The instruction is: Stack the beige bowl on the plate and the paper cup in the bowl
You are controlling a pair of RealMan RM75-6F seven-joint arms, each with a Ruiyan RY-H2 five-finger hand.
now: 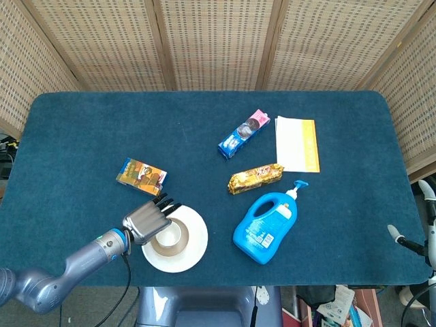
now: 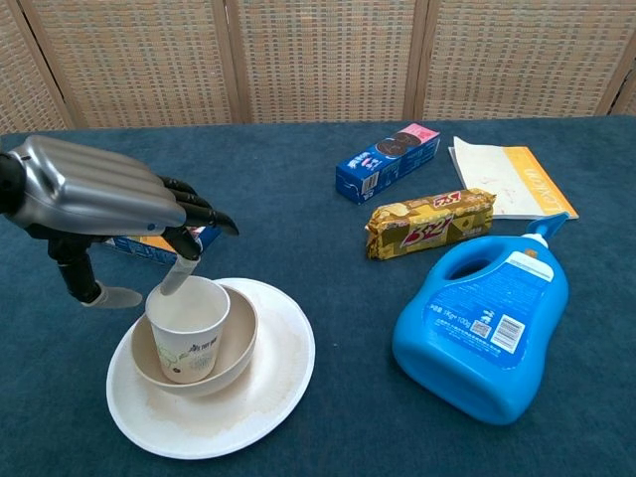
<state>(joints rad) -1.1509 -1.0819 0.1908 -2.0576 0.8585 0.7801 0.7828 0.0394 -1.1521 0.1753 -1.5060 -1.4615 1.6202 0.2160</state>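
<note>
Paper cup point(image 2: 187, 327) stands upright inside the beige bowl point(image 2: 236, 350), which sits on the white plate point(image 2: 268, 388) near the front left of the blue table point(image 1: 82, 136). My left hand point(image 2: 94, 194) hovers just above and to the left of the cup with its fingers point(image 2: 199, 211) spread and holding nothing, one fingertip close to the rim, though I cannot tell whether it touches. My right hand shows at the right edge of the head view.

Paper cup point(image 2: 188, 328) upright in beige bowl point(image 2: 236, 350) on plate point(image 2: 268, 393)
</note>
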